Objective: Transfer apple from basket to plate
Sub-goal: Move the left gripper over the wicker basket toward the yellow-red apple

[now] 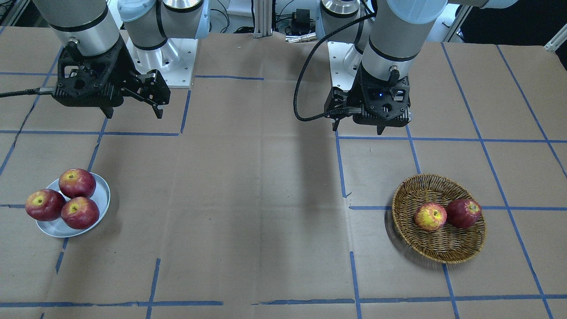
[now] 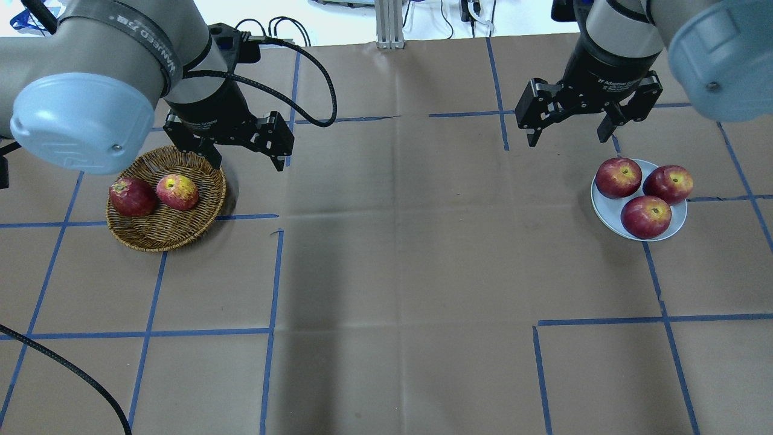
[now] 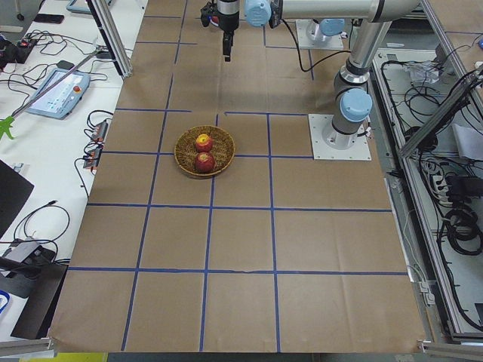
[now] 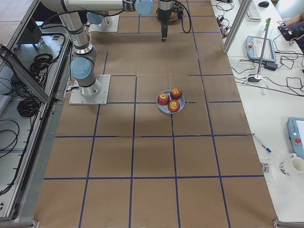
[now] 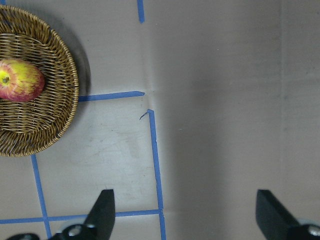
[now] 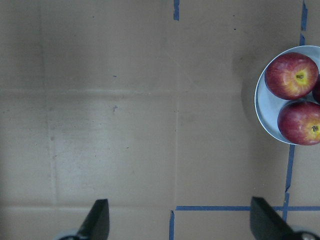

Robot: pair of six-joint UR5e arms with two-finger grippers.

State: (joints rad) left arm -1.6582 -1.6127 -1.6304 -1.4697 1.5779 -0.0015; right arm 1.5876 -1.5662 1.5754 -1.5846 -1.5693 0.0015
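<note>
The yellow, red-streaked apple (image 2: 177,191) lies in the wicker basket (image 2: 163,232) beside a dark red apple (image 2: 131,197). It also shows in the front view (image 1: 430,216) and the left wrist view (image 5: 19,80). The pale plate (image 2: 606,209) at the right holds three dark red apples (image 2: 645,215). My left gripper (image 2: 246,158) is open and empty, raised above the table just beyond the basket's right rim. My right gripper (image 2: 566,136) is open and empty, raised left of the plate.
Brown paper with blue tape lines (image 2: 275,275) covers the table. A black cable (image 2: 314,78) loops off the left wrist. The arm bases (image 1: 164,57) stand at the robot's edge of the table.
</note>
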